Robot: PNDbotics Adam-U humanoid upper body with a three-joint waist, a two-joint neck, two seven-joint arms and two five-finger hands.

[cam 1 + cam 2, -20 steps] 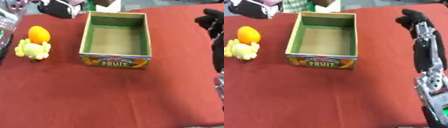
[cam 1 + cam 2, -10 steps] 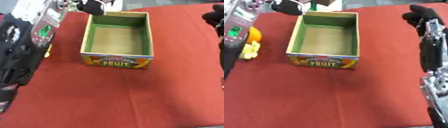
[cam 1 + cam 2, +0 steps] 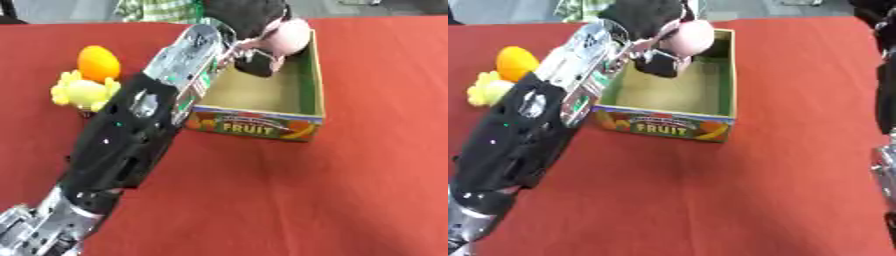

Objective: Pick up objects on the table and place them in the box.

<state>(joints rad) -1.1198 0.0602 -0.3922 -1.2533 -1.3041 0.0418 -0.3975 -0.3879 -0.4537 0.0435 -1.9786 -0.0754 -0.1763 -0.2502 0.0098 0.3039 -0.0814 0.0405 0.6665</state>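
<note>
Pink ball (image 3: 289, 36) is held by curled left hand (image 3: 249, 20) over box (image 3: 308, 95) | right hand (image 3: 870, 7) barely seen, fingers cannot be told | orange (image 3: 98, 62) lies left of box

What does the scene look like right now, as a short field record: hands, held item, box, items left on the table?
left hand: over the far end of the box, fingers curled round a pink round object
held item: pink round object, above the box's far end, not yet released
right hand: only its arm shows at the right edge of the right eye view; hand state cannot be told
box: cardboard FRUIT box, open top; visible floor bare
left on table: orange and yellow toy, left of the box, touching each other
table: red cloth
</note>
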